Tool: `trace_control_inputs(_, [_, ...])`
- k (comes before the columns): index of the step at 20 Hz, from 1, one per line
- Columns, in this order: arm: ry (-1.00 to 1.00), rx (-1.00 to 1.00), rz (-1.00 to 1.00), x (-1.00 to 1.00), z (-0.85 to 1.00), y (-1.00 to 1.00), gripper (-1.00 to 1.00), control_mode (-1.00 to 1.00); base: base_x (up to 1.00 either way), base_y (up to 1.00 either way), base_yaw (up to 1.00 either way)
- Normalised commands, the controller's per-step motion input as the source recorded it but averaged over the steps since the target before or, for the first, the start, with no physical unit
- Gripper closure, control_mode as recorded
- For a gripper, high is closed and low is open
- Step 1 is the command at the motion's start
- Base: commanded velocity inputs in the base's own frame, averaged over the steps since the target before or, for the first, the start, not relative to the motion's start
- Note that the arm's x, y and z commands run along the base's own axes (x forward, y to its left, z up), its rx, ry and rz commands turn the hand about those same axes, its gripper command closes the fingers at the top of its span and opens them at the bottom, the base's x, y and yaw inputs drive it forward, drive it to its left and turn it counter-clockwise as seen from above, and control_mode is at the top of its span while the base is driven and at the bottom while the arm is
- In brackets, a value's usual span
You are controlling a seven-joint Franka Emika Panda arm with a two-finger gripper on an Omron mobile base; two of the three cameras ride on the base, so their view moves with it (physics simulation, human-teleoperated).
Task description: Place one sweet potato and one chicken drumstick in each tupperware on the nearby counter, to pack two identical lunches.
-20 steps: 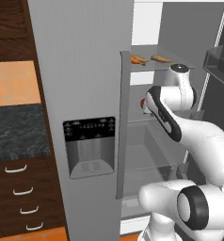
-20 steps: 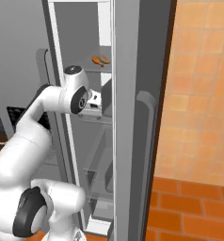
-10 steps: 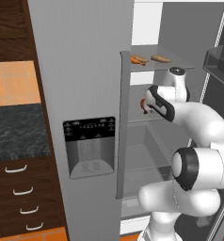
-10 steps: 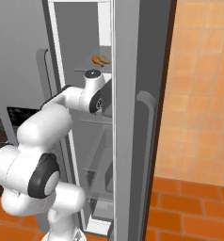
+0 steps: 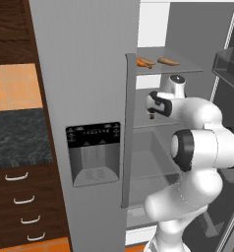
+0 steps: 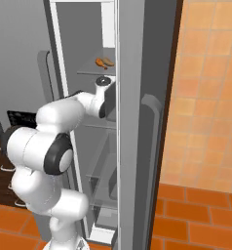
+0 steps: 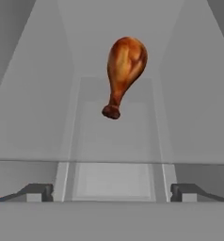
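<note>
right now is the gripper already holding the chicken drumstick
No, in the hand view the chicken drumstick lies ahead on the fridge shelf, clear of the open gripper.

No text is legible (the fridge dispenser panel shows only blurred marks).

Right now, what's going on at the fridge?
The arm is reaching into the open fridge, with the gripper open and holding nothing. A chicken drumstick lies on the glass shelf straight ahead of it in the hand view, untouched, apart from the fingertips. On the shelf above, three more orange-brown food items sit side by side. Nothing has been picked up at this moment.
</note>
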Motion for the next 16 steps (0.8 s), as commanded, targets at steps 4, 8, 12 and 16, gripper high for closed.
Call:
trace_control_inputs(4, [0.02,0.0,0.01,0.67,-0.16,-0.02,-1.0,-1.0,0.0,0.0,0.0])
trace_control_inputs(8, [0.01,0.0,0.0,0.6,-0.12,-0.03,-1.0,-1.0,0.0,0.0,0.0])
trace_control_inputs(12, [0.0,0.0,0.01,0.4,-0.21,-0.19,-1.0,-1.0,0.0,0.0,0.0])
trace_control_inputs(16, [0.0,0.0,0.01,0.22,-0.19,-0.15,-1.0,-1.0,0.0,0.0,0.0])
